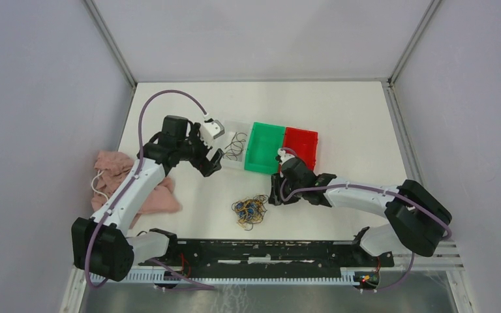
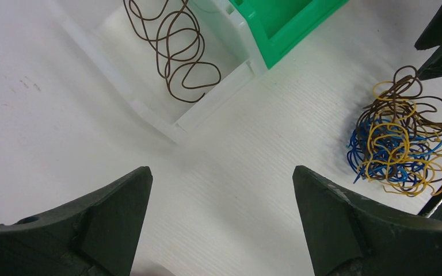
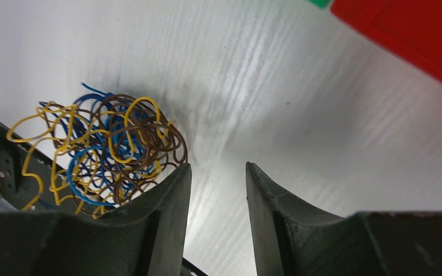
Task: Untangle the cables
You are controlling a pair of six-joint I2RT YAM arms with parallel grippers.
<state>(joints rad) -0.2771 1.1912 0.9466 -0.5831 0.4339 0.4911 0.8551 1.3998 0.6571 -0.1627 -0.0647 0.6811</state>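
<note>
The cables lie in a tangle [image 1: 250, 210] of brown, yellow and blue strands near the table's front middle; the same tangle [image 2: 403, 144] [image 3: 101, 149] shows in both wrist views. A single brown cable [image 2: 175, 49] lies coiled by itself in a clear tray [image 1: 235, 147]. My left gripper [image 1: 212, 163] [image 2: 221, 172] hovers wide open beside that tray's near corner, holding nothing. My right gripper [image 1: 275, 195] [image 3: 217, 167] sits low just right of the tangle, jaws partly open with bare table between them; its left finger [image 3: 161, 213] is close to the tangle's edge.
A green bin [image 1: 265, 149] and a red bin [image 1: 300, 145] stand side by side right of the clear tray. A pink cloth [image 1: 114, 186] lies under the left arm. A black rail [image 1: 267, 251] runs along the front edge.
</note>
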